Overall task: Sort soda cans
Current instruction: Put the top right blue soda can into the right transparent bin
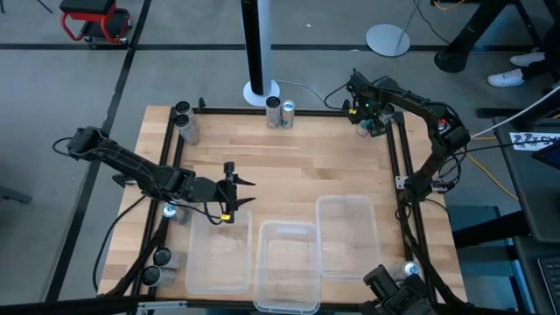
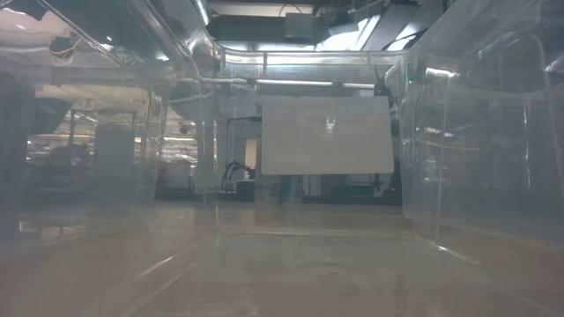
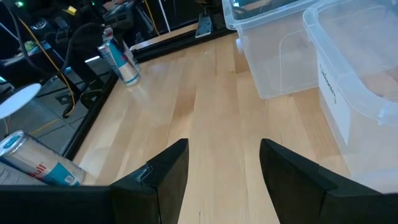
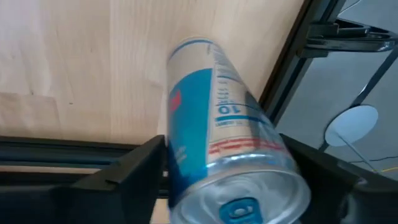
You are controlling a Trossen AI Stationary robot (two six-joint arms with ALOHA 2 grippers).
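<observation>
Soda cans stand on their bases around the wooden table's edges: two at the far edge (image 1: pixel 280 108), two at the far left corner (image 1: pixel 184 119), one at the left edge (image 1: pixel 170 210), two at the near left corner (image 1: pixel 156 265), one at the near right corner (image 1: pixel 410 269). My right gripper (image 1: pixel 366 115) is at the far right corner, shut on a blue-and-silver can (image 4: pixel 217 124). My left gripper (image 1: pixel 236 196) is open above the table, just beyond the left clear bin (image 1: pixel 217 249). In the left wrist view my left gripper (image 3: pixel 224 177) has bare wood between its fingers, and two blue-silver cans (image 3: pixel 121 59) (image 3: pixel 37 162) show. My right gripper pinches the blue-and-silver can by its side wall near the top (image 4: pixel 186 180), one finger (image 4: pixel 134 171) on each side. It comes from above at a slant, so the silver lid (image 4: pixel 242 199) faces the wrist camera. I cannot tell whether the can's base is on the wood.
Three clear plastic bins sit side by side at the near half of the table: left, middle (image 1: pixel 286 267) and right (image 1: pixel 347 234). A black metal frame (image 1: pixel 398 166) rims the table. A white pole base (image 1: pixel 261 90) stands behind the far edge. The low view looks through bin walls (image 2: pixel 414 150).
</observation>
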